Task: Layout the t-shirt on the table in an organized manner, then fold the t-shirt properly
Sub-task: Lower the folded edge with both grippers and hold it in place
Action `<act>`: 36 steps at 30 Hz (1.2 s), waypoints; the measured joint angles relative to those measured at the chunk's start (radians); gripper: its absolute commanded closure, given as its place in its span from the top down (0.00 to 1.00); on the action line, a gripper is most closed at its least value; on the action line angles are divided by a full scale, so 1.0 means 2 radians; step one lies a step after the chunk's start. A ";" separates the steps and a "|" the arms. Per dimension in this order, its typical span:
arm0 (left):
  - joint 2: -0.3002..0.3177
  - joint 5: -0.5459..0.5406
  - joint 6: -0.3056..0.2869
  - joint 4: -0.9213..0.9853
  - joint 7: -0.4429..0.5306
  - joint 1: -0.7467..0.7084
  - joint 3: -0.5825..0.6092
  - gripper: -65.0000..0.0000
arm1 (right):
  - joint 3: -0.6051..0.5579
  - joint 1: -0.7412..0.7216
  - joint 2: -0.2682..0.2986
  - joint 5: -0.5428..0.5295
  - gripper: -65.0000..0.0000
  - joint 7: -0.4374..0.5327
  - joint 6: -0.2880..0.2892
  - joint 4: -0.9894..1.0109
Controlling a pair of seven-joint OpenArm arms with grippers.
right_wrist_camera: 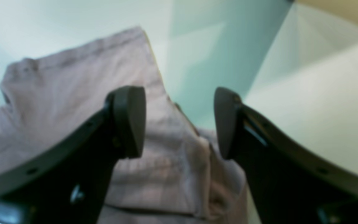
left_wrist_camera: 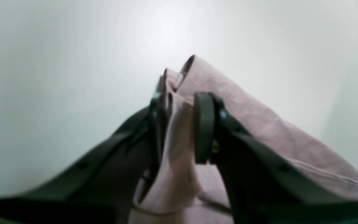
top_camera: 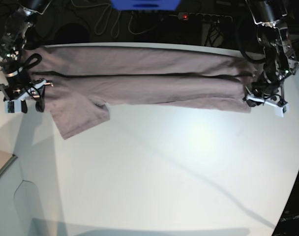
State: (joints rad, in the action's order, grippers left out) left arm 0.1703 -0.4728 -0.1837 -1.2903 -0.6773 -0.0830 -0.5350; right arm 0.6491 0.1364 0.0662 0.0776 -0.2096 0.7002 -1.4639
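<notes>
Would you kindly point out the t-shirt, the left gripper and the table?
t-shirt (top_camera: 139, 88): base view, middle of the folded body.
left gripper (left_wrist_camera: 180, 127): left wrist view, between fingertips.
table (top_camera: 189, 172): base view, bare white top.

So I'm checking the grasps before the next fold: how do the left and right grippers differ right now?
The left gripper is still closing on a bunched fold of the t-shirt; the right gripper stands open with a clear gap, cloth only beneath it. In the base view the left gripper is at the shirt's right end, the right gripper at its left end, by the sleeve. Both have dark padded fingers and are at the shirt's ends over the white table.
</notes>
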 measured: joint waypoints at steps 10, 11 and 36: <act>-0.001 -0.002 0.000 -0.002 0.000 -0.001 0.000 0.00 | 0.000 0.000 0.000 0.000 0.54 -0.002 0.000 0.000; -0.001 -0.002 0.000 -0.004 0.000 -0.003 0.000 0.00 | 0.000 0.000 0.000 0.000 0.54 -0.002 0.000 0.000; -0.016 -0.002 0.000 -0.043 0.000 -0.029 -0.003 0.29 | 0.000 -0.009 0.000 0.000 0.54 -0.002 0.000 0.000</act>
State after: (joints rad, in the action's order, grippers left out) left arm 0.1383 -0.4759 -0.1833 -1.3754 -0.6773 -0.1406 -0.5411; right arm 0.6491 0.1192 0.0662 0.0776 -0.2127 0.7002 -1.4639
